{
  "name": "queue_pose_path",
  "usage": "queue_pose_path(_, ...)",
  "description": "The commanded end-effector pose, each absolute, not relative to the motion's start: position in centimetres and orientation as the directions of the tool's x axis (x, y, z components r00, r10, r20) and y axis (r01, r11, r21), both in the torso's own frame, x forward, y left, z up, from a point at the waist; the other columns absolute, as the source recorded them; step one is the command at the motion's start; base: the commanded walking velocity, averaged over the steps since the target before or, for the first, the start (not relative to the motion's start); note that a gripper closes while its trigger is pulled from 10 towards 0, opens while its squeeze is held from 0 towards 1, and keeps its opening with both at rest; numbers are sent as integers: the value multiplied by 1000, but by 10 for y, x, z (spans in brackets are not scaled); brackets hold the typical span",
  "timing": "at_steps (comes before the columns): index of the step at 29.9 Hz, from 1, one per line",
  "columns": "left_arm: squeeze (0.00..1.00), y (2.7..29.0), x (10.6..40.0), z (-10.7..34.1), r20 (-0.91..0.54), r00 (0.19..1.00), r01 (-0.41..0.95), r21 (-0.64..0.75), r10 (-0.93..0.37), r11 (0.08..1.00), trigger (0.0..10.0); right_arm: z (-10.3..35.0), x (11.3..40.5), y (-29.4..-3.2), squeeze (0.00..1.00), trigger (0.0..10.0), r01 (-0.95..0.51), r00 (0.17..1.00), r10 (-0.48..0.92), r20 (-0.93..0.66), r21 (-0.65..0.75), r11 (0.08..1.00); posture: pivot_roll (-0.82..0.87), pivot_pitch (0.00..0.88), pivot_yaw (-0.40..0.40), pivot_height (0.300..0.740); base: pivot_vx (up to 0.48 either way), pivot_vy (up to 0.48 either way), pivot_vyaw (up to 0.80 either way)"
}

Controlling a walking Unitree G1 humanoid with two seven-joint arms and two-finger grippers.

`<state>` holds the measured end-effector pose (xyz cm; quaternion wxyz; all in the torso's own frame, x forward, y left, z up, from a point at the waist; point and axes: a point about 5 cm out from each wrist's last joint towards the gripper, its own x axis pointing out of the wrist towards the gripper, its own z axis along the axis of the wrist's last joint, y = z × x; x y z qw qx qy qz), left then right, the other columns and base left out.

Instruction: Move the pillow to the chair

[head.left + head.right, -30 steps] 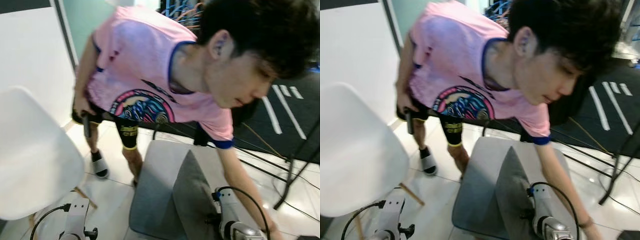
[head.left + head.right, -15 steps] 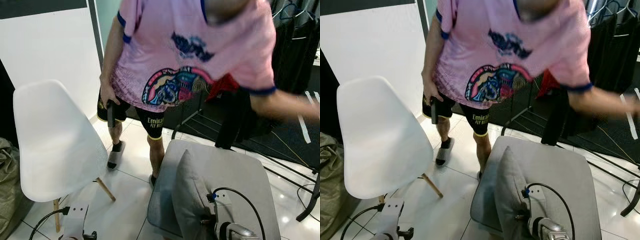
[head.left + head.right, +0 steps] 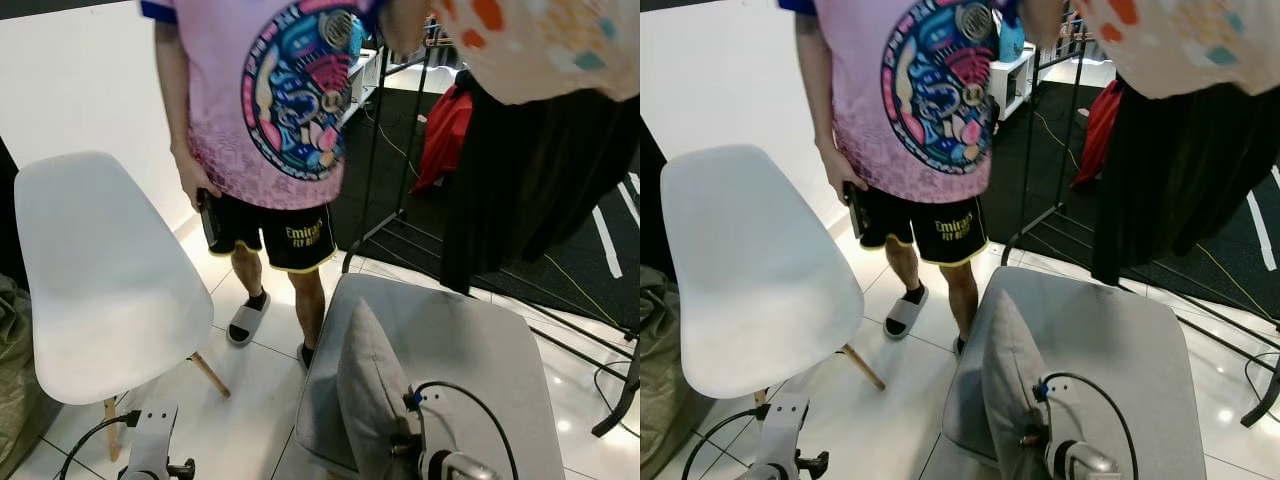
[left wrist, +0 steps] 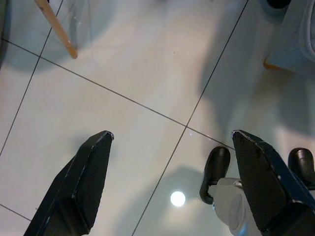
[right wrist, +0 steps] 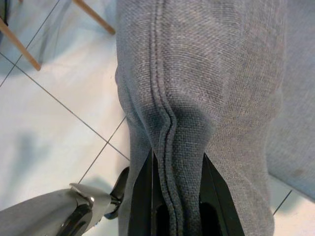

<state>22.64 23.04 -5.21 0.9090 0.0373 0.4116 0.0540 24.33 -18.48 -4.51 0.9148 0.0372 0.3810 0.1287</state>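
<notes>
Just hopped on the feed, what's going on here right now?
The right gripper is clamped on the seam edge of the grey pillow, holding it upright over a grey cushioned seat. The left gripper is open above the tiled floor. The white chair stands on the robot's left with nothing on its seat, so the pillow is not there yet. A person in a pink shirt stands just ahead.

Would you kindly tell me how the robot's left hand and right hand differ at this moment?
The left hand is open, its fingers spread wide and holding nothing; the right hand is shut on the grey pillow, pinching its seam. The left hand hangs over bare floor tiles; the right hand holds the pillow upright beside the grey seat. Both have two long black fingers.
</notes>
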Motion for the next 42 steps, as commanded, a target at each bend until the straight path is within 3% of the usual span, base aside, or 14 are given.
queue_pose_path(1,0,232,226,-52,-749,652,-42,119,117,992,10000,-46,242,-179,0,10000,-225,683,274,-677,161,961,-98,36,-52,740,0,-480,538)
queue_pose_path(7,0,232,225,-52,-750,649,-37,131,123,991,10000,-52,235,-175,0,10000,-224,675,273,-686,162,961,-100,37,-50,740,0,-480,538)
queue_pose_path(11,0,235,227,-51,-739,658,-85,121,147,989,10000,-55,230,-171,0,10000,-227,670,274,-690,161,961,-96,39,-54,740,0,0,536)
queue_pose_path(42,0,234,225,-52,-744,654,-54,137,138,989,10000,-52,236,-172,0,10000,-209,682,228,-695,114,971,-97,30,-47,740,0,0,503)
